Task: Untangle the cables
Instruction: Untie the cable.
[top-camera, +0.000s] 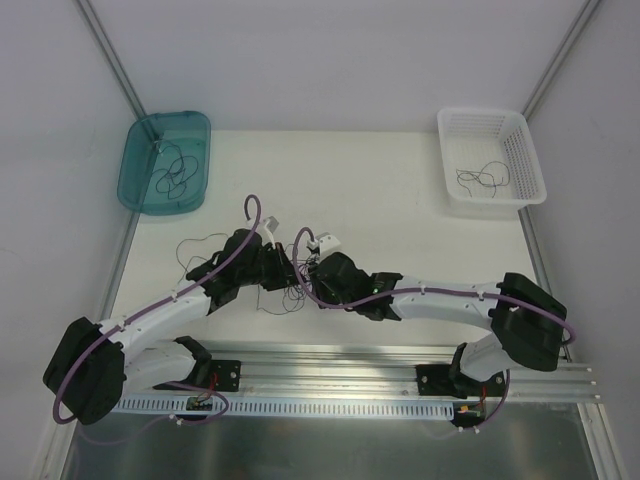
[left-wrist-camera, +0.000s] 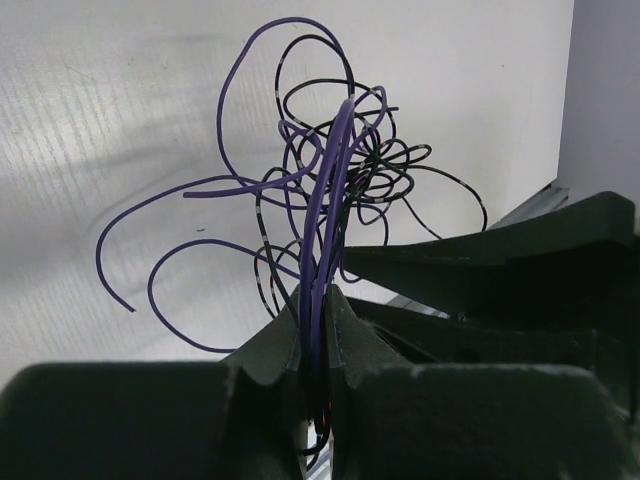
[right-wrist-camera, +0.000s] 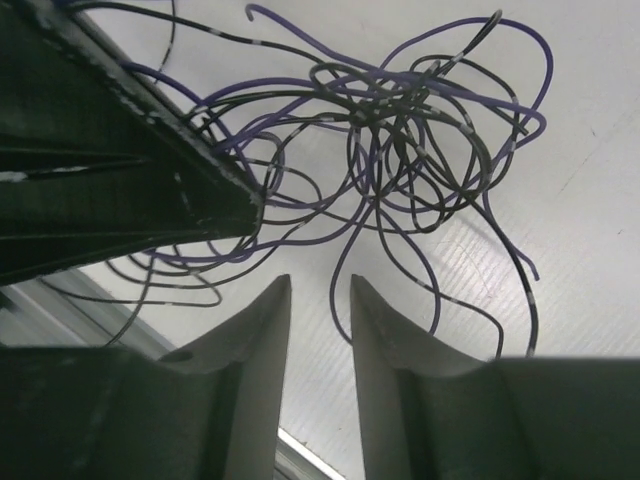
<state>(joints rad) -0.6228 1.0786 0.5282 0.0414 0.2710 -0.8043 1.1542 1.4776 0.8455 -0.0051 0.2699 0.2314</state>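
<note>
My left gripper (left-wrist-camera: 318, 300) has its jaws closed tight on a handful of purple strands from the cables (left-wrist-camera: 340, 170), which fan down and out of the pinch into a loose knot of purple and black loops. The bundle sits low in the centre of the overhead frame, between the two wrists and just above the table (top-camera: 380, 200). My right gripper (right-wrist-camera: 320, 285) points slantwise down at the knot with its jaws partly apart. One purple strand drops into the gap, but I see nothing clamped there.

I judge these wires very light and springy. They hold their curl, snag on each other and will slide through a loose grip, and hard tugging would likely tighten the knot. I'd take a single free end at the edge of the tangle, not the dense middle.

The table is plain matte white with white walls close around it. A teal tub (top-camera: 135, 150) sits at upper left and a white basket (top-camera: 480, 112) at upper right, each holding a few loose wires (top-camera: 175, 170), with open table between them
</note>
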